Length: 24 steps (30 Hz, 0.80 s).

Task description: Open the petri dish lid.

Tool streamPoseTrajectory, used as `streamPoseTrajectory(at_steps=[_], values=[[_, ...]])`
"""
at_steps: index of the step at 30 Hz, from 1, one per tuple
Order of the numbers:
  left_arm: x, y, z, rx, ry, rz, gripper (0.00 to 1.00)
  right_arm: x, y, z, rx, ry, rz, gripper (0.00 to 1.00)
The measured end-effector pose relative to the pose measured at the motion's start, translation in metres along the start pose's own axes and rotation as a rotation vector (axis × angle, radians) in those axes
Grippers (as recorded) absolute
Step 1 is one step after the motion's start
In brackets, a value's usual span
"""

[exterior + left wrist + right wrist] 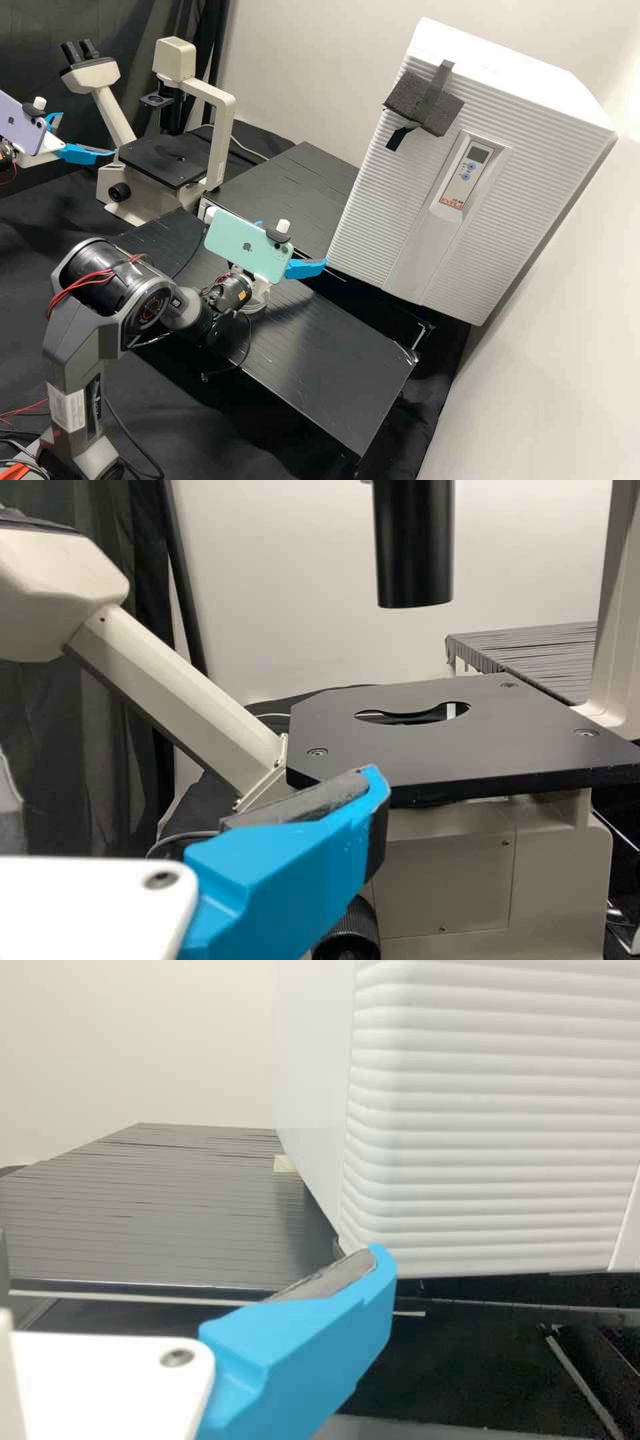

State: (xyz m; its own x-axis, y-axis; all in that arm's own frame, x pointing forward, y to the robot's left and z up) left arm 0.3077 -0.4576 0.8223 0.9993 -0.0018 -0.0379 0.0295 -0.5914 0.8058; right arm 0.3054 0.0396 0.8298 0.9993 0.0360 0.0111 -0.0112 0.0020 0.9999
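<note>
Left fingers (87, 134) hang spread beside the stage (163, 160), whose edge a wide swing could clip, while what looks like the dish (257, 304) sits on the tabletop (333, 373), where a low wrist might shove it, the parted right fingers (294, 243) having more room away from the cabinet (380, 207).

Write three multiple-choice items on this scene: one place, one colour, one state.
1. The foam is on the:
A microscope
B cabinet
C bench

2. The phone on the right arm is:
A red
B purple
C mint green

3. The left gripper is:
A open
B shut
C holding a lid

1 B: dark tape fixes it there.
2 C: the high view shows that colour on the arm whose fingers are by the cabinet, as in the right wrist view.
3 A: its fingers stand apart in the high view.
</note>
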Motion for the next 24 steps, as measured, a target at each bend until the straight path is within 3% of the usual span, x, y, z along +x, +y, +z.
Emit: streamPoseTrajectory(at_steps=[11,17,24], values=[[0.000,0.000,0.000,0.000,0.000,0.000,1.00,-0.021,0.003,0.006,-0.004,-0.003,0.020,1.00],[0.000,0.000,0.000,0.000,0.000,0.000,1.00,-0.061,0.011,0.004,0.028,0.063,0.087,1.00],[0.000,0.000,0.000,0.000,0.000,0.000,1.00,-0.098,0.001,0.001,0.005,0.134,0.071,1.00]])
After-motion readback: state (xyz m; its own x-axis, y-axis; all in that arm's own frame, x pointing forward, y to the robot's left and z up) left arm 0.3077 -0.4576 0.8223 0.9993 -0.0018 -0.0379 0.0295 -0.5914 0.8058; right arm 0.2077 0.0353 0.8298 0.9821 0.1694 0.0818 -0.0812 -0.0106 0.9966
